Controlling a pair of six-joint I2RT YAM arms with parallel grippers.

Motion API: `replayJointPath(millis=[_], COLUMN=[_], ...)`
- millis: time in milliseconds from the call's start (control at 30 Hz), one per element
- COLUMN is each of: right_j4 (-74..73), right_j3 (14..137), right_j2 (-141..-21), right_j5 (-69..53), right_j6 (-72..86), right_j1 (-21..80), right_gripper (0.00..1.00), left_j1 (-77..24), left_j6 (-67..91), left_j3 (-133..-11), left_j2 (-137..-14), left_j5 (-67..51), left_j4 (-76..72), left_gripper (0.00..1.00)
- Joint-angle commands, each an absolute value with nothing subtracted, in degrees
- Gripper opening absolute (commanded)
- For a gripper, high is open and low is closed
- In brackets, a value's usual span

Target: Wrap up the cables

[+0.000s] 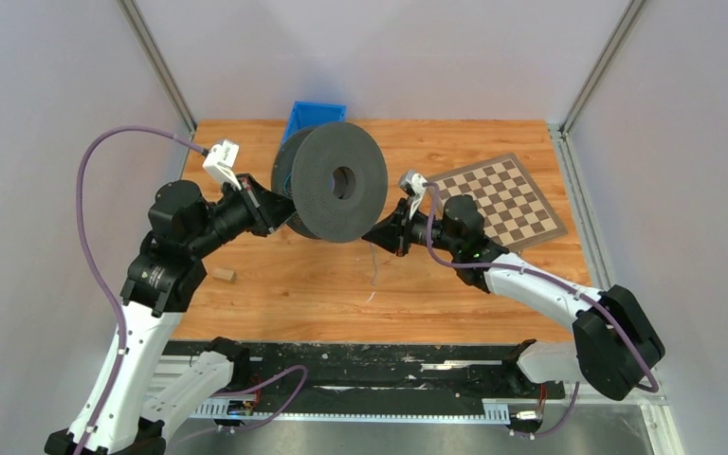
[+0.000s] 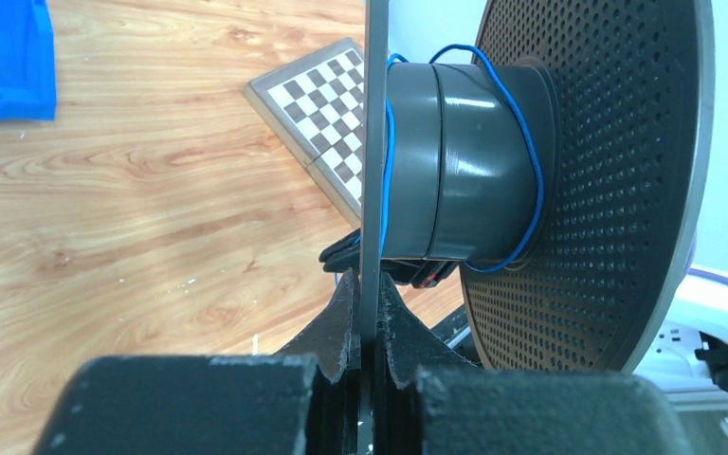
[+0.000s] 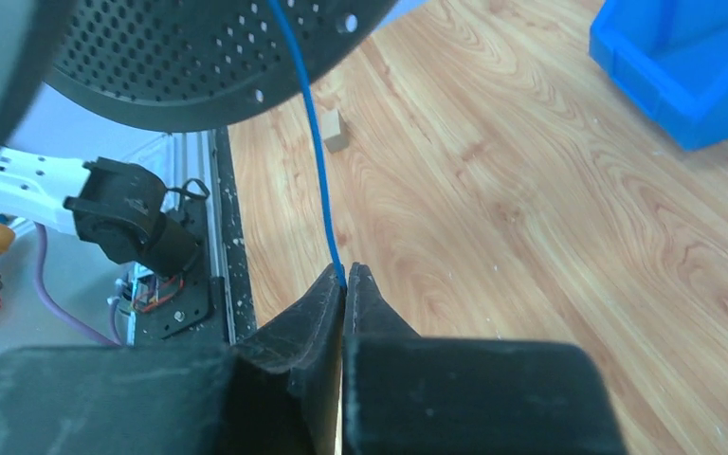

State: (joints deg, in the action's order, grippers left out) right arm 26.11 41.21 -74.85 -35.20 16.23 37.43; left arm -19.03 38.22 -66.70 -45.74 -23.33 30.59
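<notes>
The left gripper [image 2: 373,284] has its jaws pressed tight on the thin rim of one flange of the black spool [image 1: 339,180]. It holds the spool in the air, on edge, over the far middle of the table [image 1: 275,303]. The blue cable [image 2: 531,152] lies in a few loose turns round the grey hub [image 2: 464,161], between the gripped flange and the perforated one [image 2: 616,190]. These turns lie just beyond the left jaws and do not touch them.

The right gripper [image 3: 346,277] sits just beside the spool's lower right edge, its jaws closed narrow. It pinches the cable at the very fingertips. From that pinch the cable runs taut up to the perforated flange. In the top view a slack end hangs from the gripper to the table's middle.

A chessboard [image 1: 502,199] lies by the right edge, a blue bin [image 1: 315,118] at the far edge and a small wooden block [image 1: 224,275] near the left edge.
</notes>
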Motion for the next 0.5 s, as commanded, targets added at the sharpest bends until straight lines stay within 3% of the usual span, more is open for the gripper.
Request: replayJointPath(millis=[0, 200, 367, 467], right_j4=[35.58, 34.74, 32.51, 31.70], right_j3=[41.62, 41.22, 42.36, 42.58], right_j2=[-75.28, -75.63, -78.66, -79.02], right_j5=[-35.63, -27.26, -23.04, -20.87], right_j6=[21.41, 26.82, 27.81, 27.90], right_j1=[38.57, 44.48, 48.40, 50.11], right_gripper=[0.01, 0.15, 0.05, 0.05], left_j1=[-18.79, -18.80, -18.81, -18.81], left_j6=[42.33, 42.60, 45.10, 45.48], left_j3=[-66.71, -62.44, -60.58, -60.72], left_j2=[-43.75, -43.70, -45.59, -46.78], left_j5=[-20.95, -12.33, -7.82, -6.30], left_j4=[21.61, 16.49, 12.93, 12.76], left_gripper=[0.00, 0.00, 0.00, 0.00])
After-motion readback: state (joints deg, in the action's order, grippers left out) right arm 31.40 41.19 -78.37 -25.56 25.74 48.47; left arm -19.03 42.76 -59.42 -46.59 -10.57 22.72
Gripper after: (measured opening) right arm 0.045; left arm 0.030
